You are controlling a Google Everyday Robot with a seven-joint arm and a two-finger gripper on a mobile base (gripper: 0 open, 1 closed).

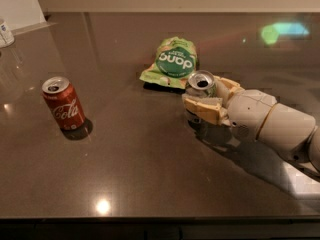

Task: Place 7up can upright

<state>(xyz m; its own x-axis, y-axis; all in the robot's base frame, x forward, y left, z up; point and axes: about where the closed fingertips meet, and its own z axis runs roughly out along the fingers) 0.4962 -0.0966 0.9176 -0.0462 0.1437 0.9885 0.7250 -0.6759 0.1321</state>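
Observation:
The 7up can (pixel 201 82) is silvery with its open top facing up. It stands upright on the dark table (pixel 140 164), right of the middle and just in front of the green snack bag. My gripper (pixel 204 96) reaches in from the right. Its cream fingers (pixel 204 110) sit on either side of the can, shut on it. The fingers hide most of the can's body and its base.
A red Coca-Cola can (pixel 63 103) stands upright at the left. A green snack bag (pixel 172 61) lies just behind the 7up can. A small white container (pixel 5 32) is at the far left back. The table's front edge (pixel 150 217) runs along the bottom.

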